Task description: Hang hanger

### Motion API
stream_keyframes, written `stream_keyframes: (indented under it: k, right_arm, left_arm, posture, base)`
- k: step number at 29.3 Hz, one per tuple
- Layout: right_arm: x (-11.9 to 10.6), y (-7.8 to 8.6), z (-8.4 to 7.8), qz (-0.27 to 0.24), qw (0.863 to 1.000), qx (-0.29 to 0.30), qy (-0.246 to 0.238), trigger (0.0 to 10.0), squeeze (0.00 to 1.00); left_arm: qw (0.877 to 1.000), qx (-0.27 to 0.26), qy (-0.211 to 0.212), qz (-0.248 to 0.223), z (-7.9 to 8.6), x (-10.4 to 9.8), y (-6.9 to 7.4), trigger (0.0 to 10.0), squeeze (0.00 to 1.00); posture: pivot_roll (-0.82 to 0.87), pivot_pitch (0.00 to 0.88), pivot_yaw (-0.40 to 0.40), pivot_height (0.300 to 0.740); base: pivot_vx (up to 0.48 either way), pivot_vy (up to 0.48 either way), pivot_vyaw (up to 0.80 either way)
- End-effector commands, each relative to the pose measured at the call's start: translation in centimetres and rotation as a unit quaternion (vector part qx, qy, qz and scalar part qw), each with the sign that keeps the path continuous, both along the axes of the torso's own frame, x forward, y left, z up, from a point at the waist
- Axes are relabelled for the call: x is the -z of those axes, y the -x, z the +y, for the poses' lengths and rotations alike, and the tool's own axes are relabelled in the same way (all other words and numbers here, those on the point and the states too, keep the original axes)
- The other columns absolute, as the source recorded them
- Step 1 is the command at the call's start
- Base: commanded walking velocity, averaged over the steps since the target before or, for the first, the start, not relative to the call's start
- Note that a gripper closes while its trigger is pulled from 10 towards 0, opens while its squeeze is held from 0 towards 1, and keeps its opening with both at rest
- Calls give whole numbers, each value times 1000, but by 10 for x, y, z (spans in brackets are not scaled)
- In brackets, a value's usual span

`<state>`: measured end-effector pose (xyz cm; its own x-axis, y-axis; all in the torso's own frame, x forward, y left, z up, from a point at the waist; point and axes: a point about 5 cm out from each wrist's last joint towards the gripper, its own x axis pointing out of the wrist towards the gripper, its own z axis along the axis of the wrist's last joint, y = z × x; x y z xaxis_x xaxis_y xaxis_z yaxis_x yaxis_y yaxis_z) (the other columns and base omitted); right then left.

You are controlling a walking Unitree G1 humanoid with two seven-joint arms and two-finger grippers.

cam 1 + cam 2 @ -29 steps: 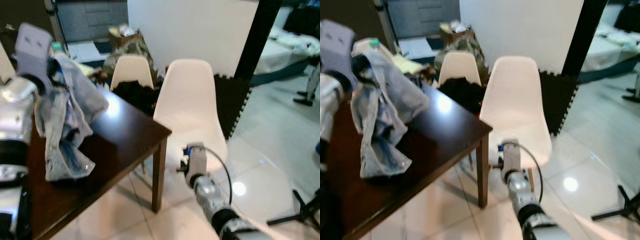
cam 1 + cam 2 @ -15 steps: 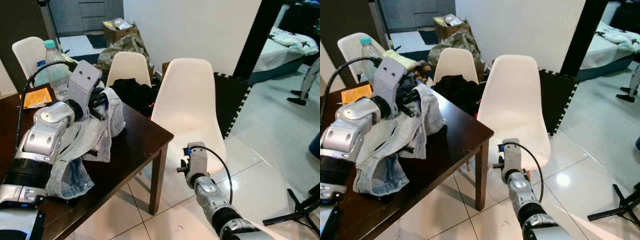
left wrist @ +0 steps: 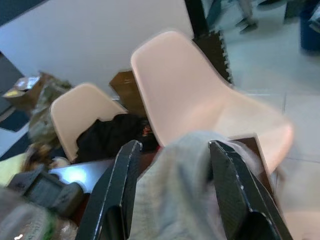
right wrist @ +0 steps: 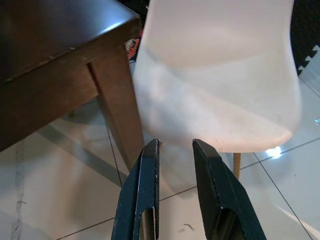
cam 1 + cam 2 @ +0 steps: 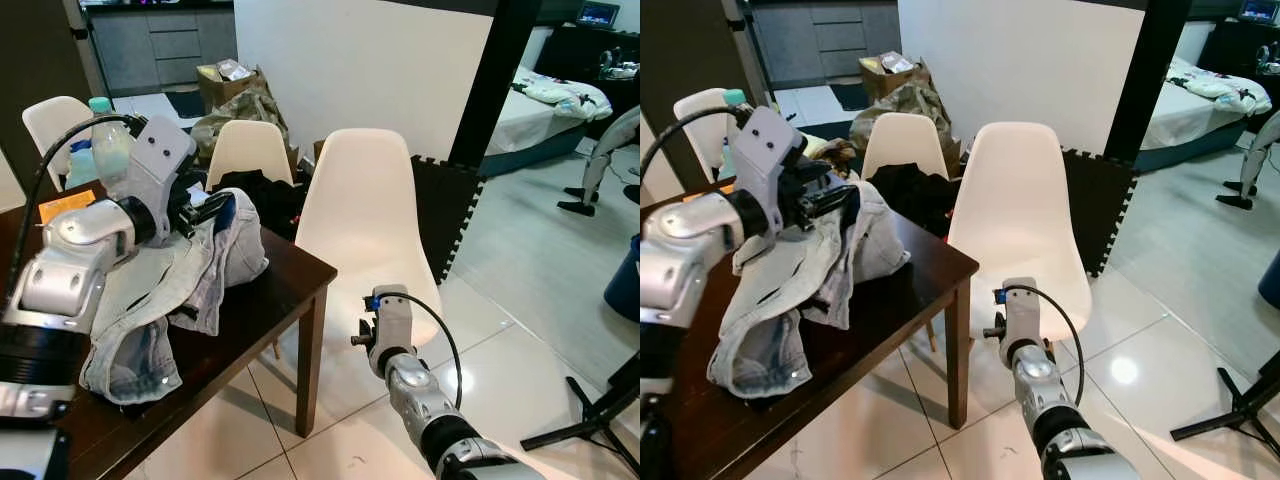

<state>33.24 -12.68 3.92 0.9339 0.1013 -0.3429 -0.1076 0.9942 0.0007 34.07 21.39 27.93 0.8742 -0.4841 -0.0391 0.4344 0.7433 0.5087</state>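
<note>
No hanger can be made out. A pale blue denim garment (image 5: 170,290) lies draped over the dark wooden table (image 5: 265,310). My left gripper (image 5: 213,207) is over the table near its far corner, open, with that garment loose between and beyond its fingers. In the left wrist view the grey cloth (image 3: 175,185) bulges between the two black fingers (image 3: 122,195). My right gripper (image 4: 175,145) hangs low beside the table leg (image 4: 117,105), in front of the white chair (image 5: 365,220). It is open by a narrow gap and holds nothing.
A second white chair (image 5: 248,150) with black clothing (image 5: 265,190) on it stands behind the table. A plastic bottle (image 5: 108,135) is at the table's back left. Tiled floor opens to the right, with black stand legs (image 5: 590,420) and a bed (image 5: 545,100) beyond.
The camera has shifted. My left arm has come down from a raised hold, and the garment that hung from it now lies on the table. The right arm has hardly moved.
</note>
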Motion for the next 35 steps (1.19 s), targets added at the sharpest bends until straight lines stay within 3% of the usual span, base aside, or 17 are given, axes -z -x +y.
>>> stream_keyframes:
  k: [1, 2, 3, 5, 8, 14, 16, 17, 18, 19, 20, 24, 26, 28, 29, 32, 35]
  right_arm:
    - [1, 0, 0, 8, 1000, 0, 0, 10000, 0]
    - [1, 0, 0, 8, 1000, 0, 0, 10000, 0]
    - [1, 0, 0, 8, 1000, 0, 0, 10000, 0]
    - [1, 0, 0, 9, 1000, -2, 1, 10000, 0]
    - [2, 0, 2, 10, 1000, -3, 0, 10000, 0]
    - [2, 1, 2, 10, 1000, -3, -1, 10000, 0]
    - [2, 1, 0, 8, 1000, 1, -5, 10000, 0]
    - [2, 1, 0, 8, 1000, 1, -5, 10000, 0]
    - [1, 0, -2, 5, 1000, 6, -9, 10000, 0]
    - [1, 0, -2, 5, 1000, 6, -9, 10000, 0]
    - [1, 0, -3, 3, 1000, 9, -12, 10000, 0]
    - [1, 0, -4, 2, 1000, 15, -13, 10000, 0]
    - [4, 3, -9, 10, 1000, 29, 2, 10000, 0]
    - [7, 4, -10, 15, 999, 33, 11, 10000, 0]
    - [7, 4, -10, 15, 999, 33, 11, 10000, 0]
    - [14, 10, -22, 31, 997, 59, 30, 10000, 0]
    - [15, 11, -25, 35, 997, 66, 35, 10000, 0]
  left_arm:
    - [996, -22, -72, 46, 8, 19, 1, 10000, 0]
    - [990, -41, -120, 64, 15, 27, 1, 10000, 0]
    - [990, -41, -120, 64, 15, 27, 1, 10000, 0]
    - [977, -66, -181, 93, 25, 42, 1, 10000, 0]
    - [972, -86, -192, 107, 29, 52, 0, 10000, 0]
    - [973, -105, -177, 100, 29, 50, -2, 10000, 0]
    - [992, -112, -56, 9, 14, 21, -11, 10000, 0]
    - [992, -112, -56, 9, 14, 21, -11, 10000, 0]
    - [994, -102, 18, -41, 2, 7, -13, 10000, 0]
    - [994, -102, 18, -41, 2, 7, -13, 10000, 0]
    - [991, -96, 66, -70, -5, -1, -13, 10000, 0]
    - [988, -83, 94, -95, -15, -5, -12, 10000, 0]
    - [981, -32, 162, -103, -46, 0, -7, 10000, 0]
    - [978, -11, 186, -95, -57, 5, -6, 10000, 0]
    - [978, -11, 186, -95, -57, 5, -6, 10000, 0]
    - [980, 59, 186, -44, -89, 31, -2, 10000, 0]
    - [980, 72, 185, -34, -95, 37, -1, 10000, 0]
  posture:
    - [100, 0, -17, 740]
    - [101, 0, -17, 740]
    - [101, 0, -17, 740]
    - [103, 0, -18, 740]
    - [99, 0, -14, 740]
    - [98, 0, -14, 740]
    - [97, 0, -11, 740]
    - [97, 0, -11, 740]
    - [96, 0, -9, 740]
    - [96, 0, -9, 740]
    - [95, 0, -8, 740]
    - [92, 0, -7, 740]
    - [88, 0, -9, 740]
    - [83, 0, -8, 740]
    - [83, 0, -8, 740]
    - [66, 0, -3, 740]
    - [65, 0, -3, 740]
  base:
    - [0, 0, 0]
    - [0, 0, 0]
    - [0, 0, 0]
    - [0, 0, 0]
    - [0, 0, 0]
    - [0, 0, 0]
    - [0, 0, 0]
    - [0, 0, 0]
    - [0, 0, 0]
    - [0, 0, 0]
    - [0, 0, 0]
    - [0, 0, 0]
    - [0, 0, -800]
    - [0, 0, -800]
    - [0, 0, -800]
    - [0, 0, -800]
    - [0, 0, -800]
